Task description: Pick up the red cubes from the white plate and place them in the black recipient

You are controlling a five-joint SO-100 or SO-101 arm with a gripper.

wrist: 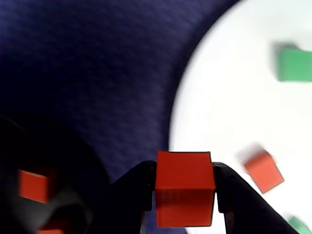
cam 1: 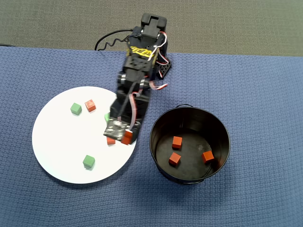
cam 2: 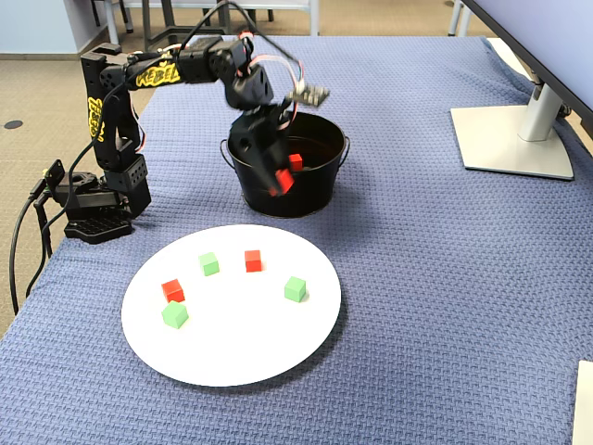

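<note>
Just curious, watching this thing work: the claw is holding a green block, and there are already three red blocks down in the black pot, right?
Not quite. The block in the claw is red, not green; the wrist view shows it pinched between the two fingers. The rest holds: the overhead view shows three red blocks in the black pot.

Even, bright room light gives soft shadows beside the white plate (cam 2: 232, 352), whose surface washes out to glare in the wrist view, where everything beyond the sharp held red cube (wrist: 185, 187) is blurred.
</note>
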